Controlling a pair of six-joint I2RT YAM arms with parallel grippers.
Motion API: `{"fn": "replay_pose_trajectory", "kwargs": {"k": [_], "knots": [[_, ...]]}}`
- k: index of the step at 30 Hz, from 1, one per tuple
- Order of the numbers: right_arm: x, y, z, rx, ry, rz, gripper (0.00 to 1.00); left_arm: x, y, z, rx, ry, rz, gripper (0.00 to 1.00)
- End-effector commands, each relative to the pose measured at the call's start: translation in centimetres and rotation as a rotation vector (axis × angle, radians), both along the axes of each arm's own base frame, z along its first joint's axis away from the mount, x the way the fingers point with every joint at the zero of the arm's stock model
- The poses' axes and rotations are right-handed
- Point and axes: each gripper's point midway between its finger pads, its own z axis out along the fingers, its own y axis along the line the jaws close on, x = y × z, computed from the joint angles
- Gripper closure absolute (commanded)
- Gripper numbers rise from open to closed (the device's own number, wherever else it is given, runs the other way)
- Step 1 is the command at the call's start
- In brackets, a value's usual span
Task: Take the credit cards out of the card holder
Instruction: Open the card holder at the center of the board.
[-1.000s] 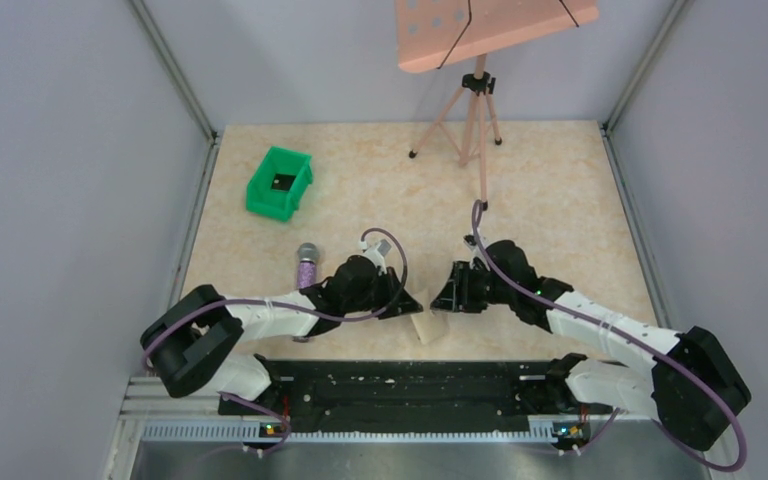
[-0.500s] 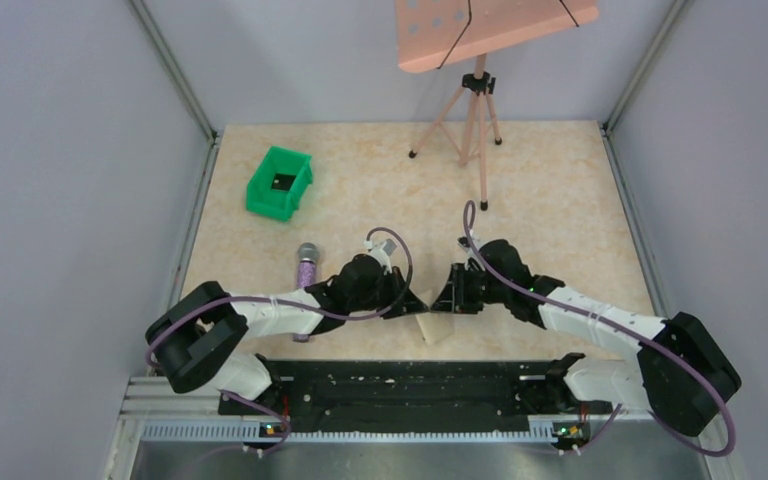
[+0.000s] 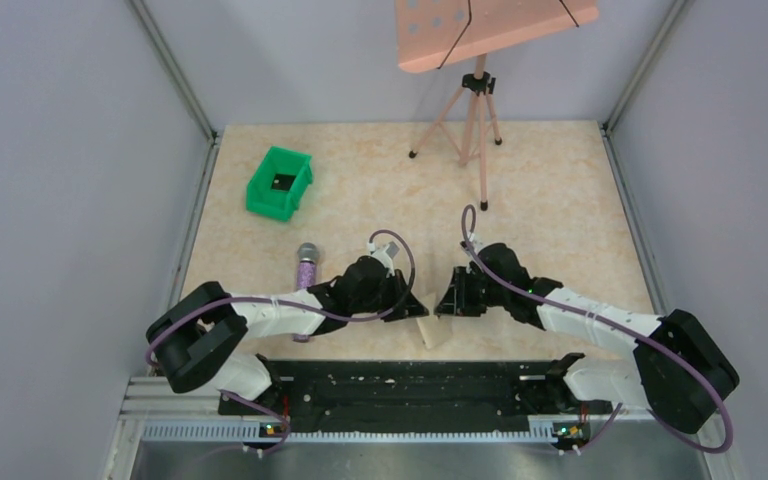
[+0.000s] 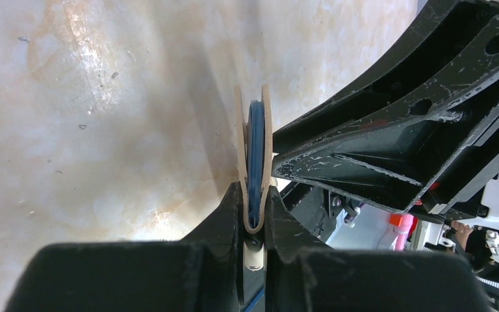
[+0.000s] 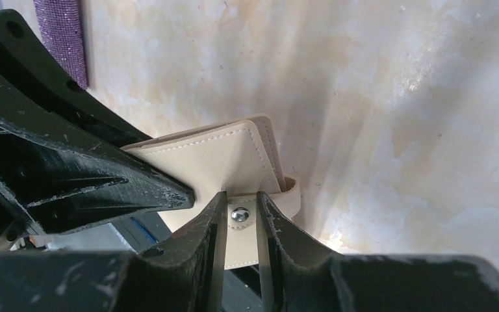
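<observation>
The pale beige card holder (image 3: 430,328) is held on edge above the table near its front edge, between the two arms. My left gripper (image 4: 254,201) is shut on its left edge. Seen edge-on there, the card holder (image 4: 255,156) shows blue layers between its two beige faces. No separate credit cards can be made out. My right gripper (image 5: 239,201) is slightly open at the narrow strap with the metal snap (image 5: 239,216), at the edge of the card holder (image 5: 214,159). From above, the left gripper (image 3: 415,305) and right gripper (image 3: 442,300) nearly touch.
A purple microphone (image 3: 306,270) lies left of the left arm and shows in the right wrist view (image 5: 62,39). A green bin (image 3: 280,182) stands at the back left. A tripod (image 3: 475,120) with a pink board stands at the back. The black rail (image 3: 400,395) runs along the near edge.
The right gripper's jaws have narrowed onto the strap. Both grippers and the card holder have shifted slightly.
</observation>
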Motion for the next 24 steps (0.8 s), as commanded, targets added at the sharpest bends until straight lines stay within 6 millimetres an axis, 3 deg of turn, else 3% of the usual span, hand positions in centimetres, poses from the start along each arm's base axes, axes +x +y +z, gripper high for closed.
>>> {"fn": "replay_pose_trajectory", "kwargs": {"k": [1, 5, 12, 24], "knots": [[-0.3, -0.3, -0.3, -0.036, -0.01, 0.022, 0.77, 1.3, -1.8, 3.2, -0.079, -0.069, 0.007, 1.0], [-0.7, 0.1, 0.2, -0.004, 0.001, 0.045, 0.7, 1.3, -1.9, 3.1, -0.064, -0.072, 0.012, 1.0], [-0.9, 0.2, 1.5, 0.018, -0.009, 0.042, 0.69, 1.3, -2.3, 3.2, -0.062, -0.073, 0.009, 1.0], [-1.6, 0.3, 0.5, -0.017, -0.012, 0.039, 0.71, 1.1, -2.7, 3.2, -0.062, -0.071, 0.003, 1.0]]}}
